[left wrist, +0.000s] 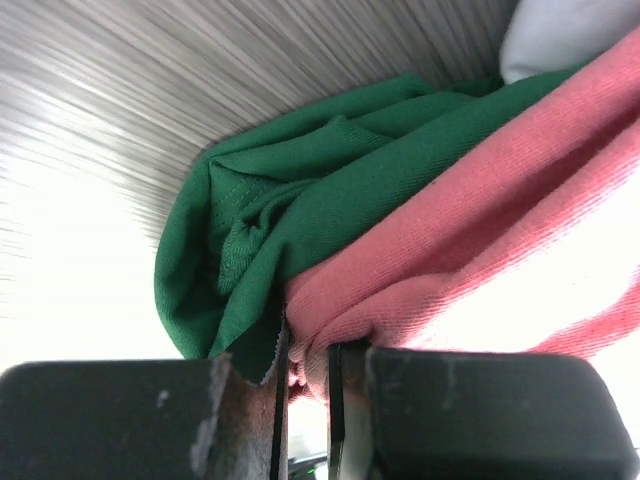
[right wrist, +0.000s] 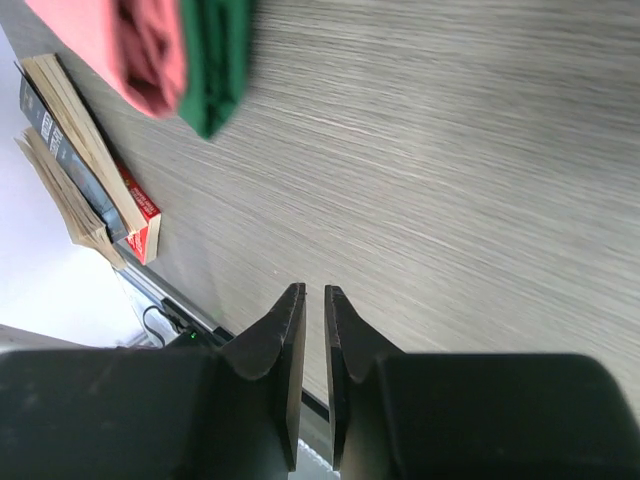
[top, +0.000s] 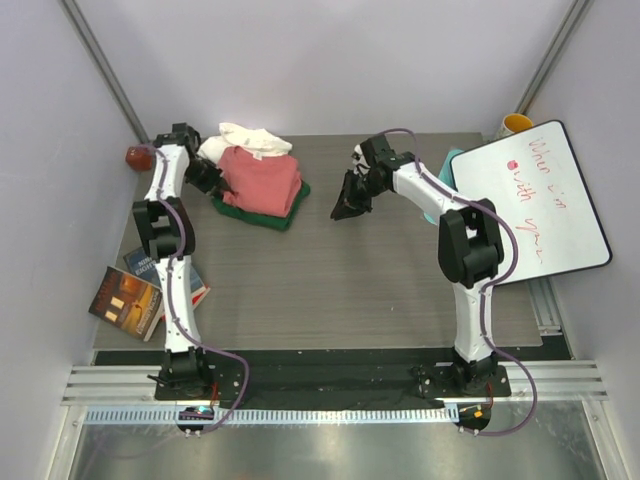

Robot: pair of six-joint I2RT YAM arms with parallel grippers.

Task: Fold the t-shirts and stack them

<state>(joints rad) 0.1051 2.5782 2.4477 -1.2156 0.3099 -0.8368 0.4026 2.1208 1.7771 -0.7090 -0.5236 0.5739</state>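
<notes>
The t-shirts lie in a pile at the back left of the table. The salmon-pink shirt point(top: 262, 178) lies folded on the dark green shirt point(top: 290, 212), and the cream-white shirt point(top: 250, 138) is bunched behind them. My left gripper point(top: 208, 180) is at the pile's left edge, shut on a fold of the pink shirt point(left wrist: 480, 220) beside the green shirt point(left wrist: 300, 200); the left wrist view shows the pinch point(left wrist: 307, 350) and a bit of the white shirt point(left wrist: 570, 30). My right gripper point(top: 345, 208) point(right wrist: 313, 292) is shut and empty over bare table, right of the pile.
Glossy books point(top: 135, 295) lie at the table's left edge, also in the right wrist view point(right wrist: 70, 150). A whiteboard point(top: 545, 200) leans at the right, with a yellow cup point(top: 516, 123) behind it. A dark red object point(top: 137, 157) sits at the back left corner.
</notes>
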